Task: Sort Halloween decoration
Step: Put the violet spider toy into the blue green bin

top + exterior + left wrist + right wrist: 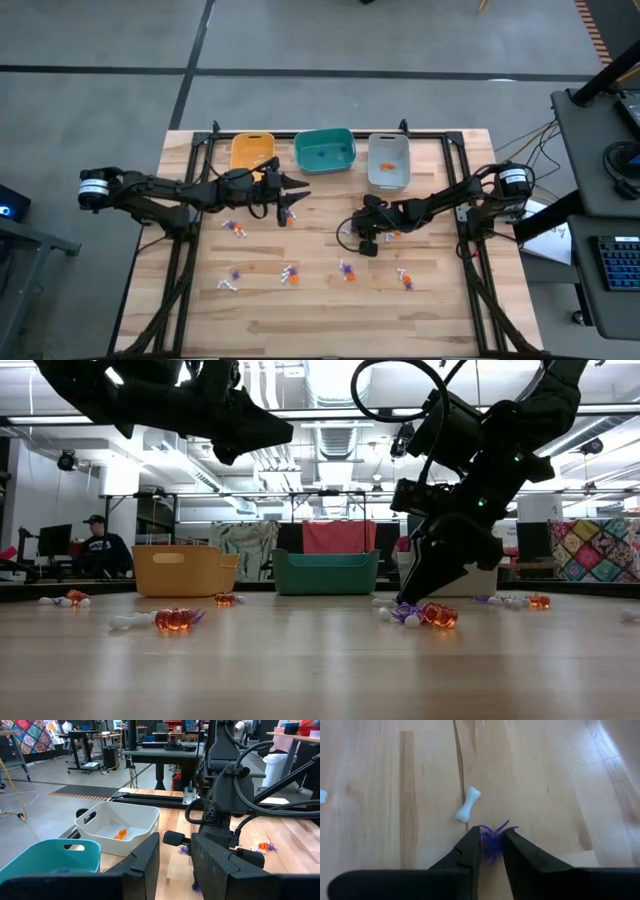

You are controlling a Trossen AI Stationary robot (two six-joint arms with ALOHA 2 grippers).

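Starting at the left edge of the desk [450,310]: left arm reaching in, left pincer [290,188] hanging high near the back edge, just in front of the yellow tub [252,150]. Parted a moderate way, nothing visible between the fingers. Waiting, by the look of it.

Along the back edge, three smooth plastic tubs with cut-out handles: yellow, then teal [324,150], then pale grey [388,160]. An orange piece [120,834] already lying in the grey one.

Mid-desk, scattered over the pale wood grain: tiny trinkets [290,272], glossy orange, purple and white, most nearer the front edge.

Right of centre now: right pincer [491,837] down at the desk top, drawn narrow on a purple spider [495,831], a soft, thin-legged thing sitting right between the tips. White bone [466,806] just beside it, knobbed at both ends, hard-looking, apart from the fingers.

Judging this as the pick. Squeeze on the body, not the wispy legs, or risk a slip. Lift straight up, clear of the bone. Then most likely across to the teal tub.
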